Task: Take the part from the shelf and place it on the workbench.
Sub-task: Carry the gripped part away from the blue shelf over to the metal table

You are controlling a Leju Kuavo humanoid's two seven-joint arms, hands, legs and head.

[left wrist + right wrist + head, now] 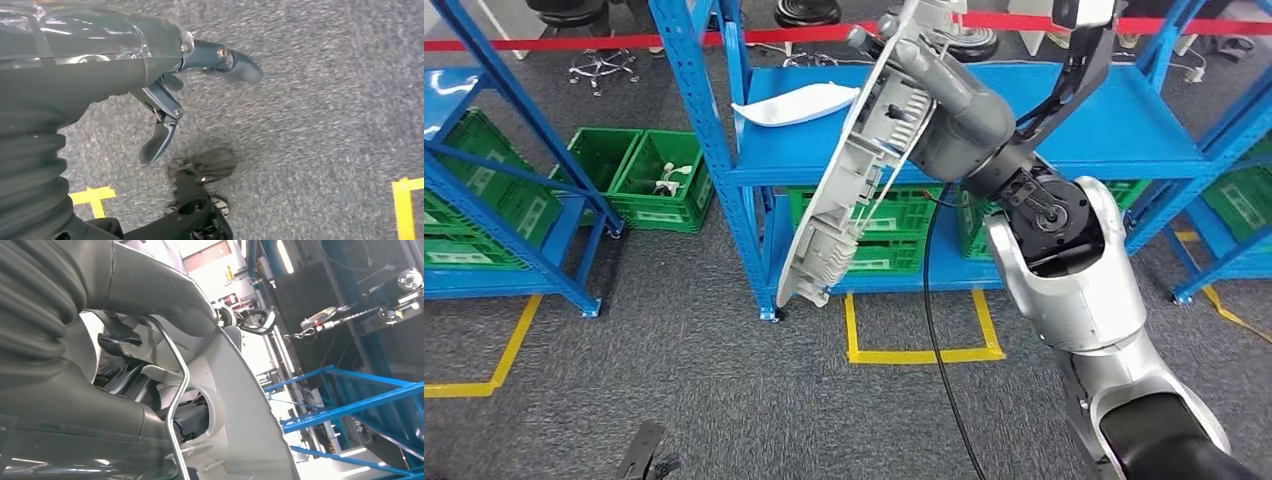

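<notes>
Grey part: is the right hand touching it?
Touching. In the head view the right hand grips the grey part, fingers wrapped over its upper edge.

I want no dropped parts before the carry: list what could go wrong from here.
1. The right hand alone holds the long grey part, gripping near its upper end; it might swing or slip.
2. The part's lower end hangs near the blue shelf upright and may strike it when the robot turns.

No text, label or number is legible anywhere.
</notes>
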